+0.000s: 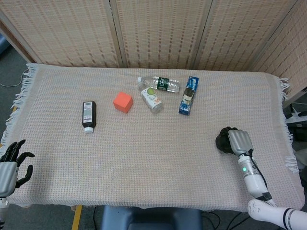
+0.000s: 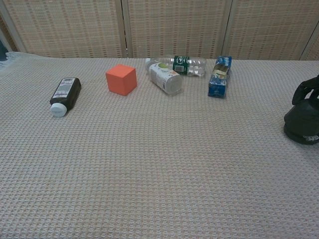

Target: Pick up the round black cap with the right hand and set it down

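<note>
Item: round black plastic cap [image 2: 302, 127], recorded on the beige woven tablecloth [image 1: 144, 143], well to the right of and nearer the robot than the blue rectangular snack packet [image 1: 188, 95], which was taken as the landmark for this entry. The right hand [image 1: 236, 142] was recorded directly over the cap, its dark fingers [image 2: 305, 92] curled down across the cap's top and far side, so that the cap was judged to be gripped from above; in the chest view the cap's lower rim appeared at, or barely off, the cloth, and which of the two could not be told. Step in hand, as judged: the lift. It was judged that the grip should be kept even round the rim and the hand raised straight up, since a smooth domed cap could be squeezed out sideways by an uneven hold; a bare patch of cloth well apart from the snack packet was judged best for the set-down, with the cap lowered flat before the fingers were released. The left hand [image 1: 10, 166] was recorded at the near left edge of the cloth, far left of the snack packet, fingers spread and nothing held.
</note>
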